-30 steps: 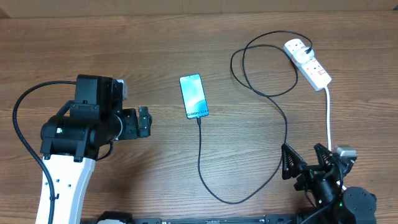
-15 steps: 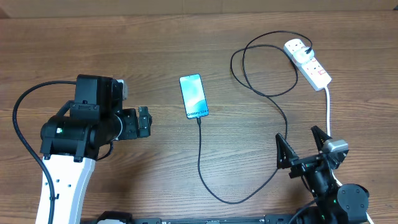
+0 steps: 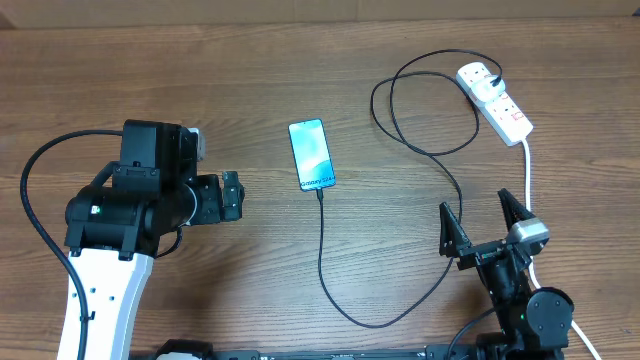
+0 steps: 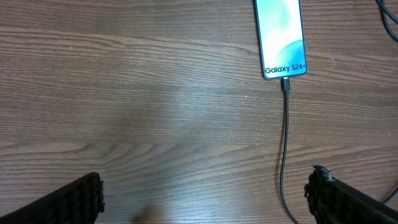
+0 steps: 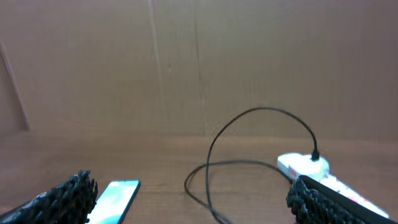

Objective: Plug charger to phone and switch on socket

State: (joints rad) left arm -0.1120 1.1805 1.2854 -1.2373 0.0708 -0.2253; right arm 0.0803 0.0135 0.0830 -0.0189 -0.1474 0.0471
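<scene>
The phone lies face up at the table's middle, its light blue screen reading "Galaxy S24+" in the left wrist view. The charger's thin black cable has its connector tip in the phone's bottom edge. It loops right and back to a black plug seated in the white socket at the back right. My left gripper is open and empty, left of the phone. My right gripper is open and empty at the front right, facing the socket and the phone.
The socket's thick white cord runs toward the front edge beside my right arm. The black cable makes a wide loop left of the socket and a second bend near the front edge. A cardboard wall stands behind the table.
My right gripper has moved a little left and farther onto the table, fingers still spread. The left arm, phone, cable and socket have not moved.
</scene>
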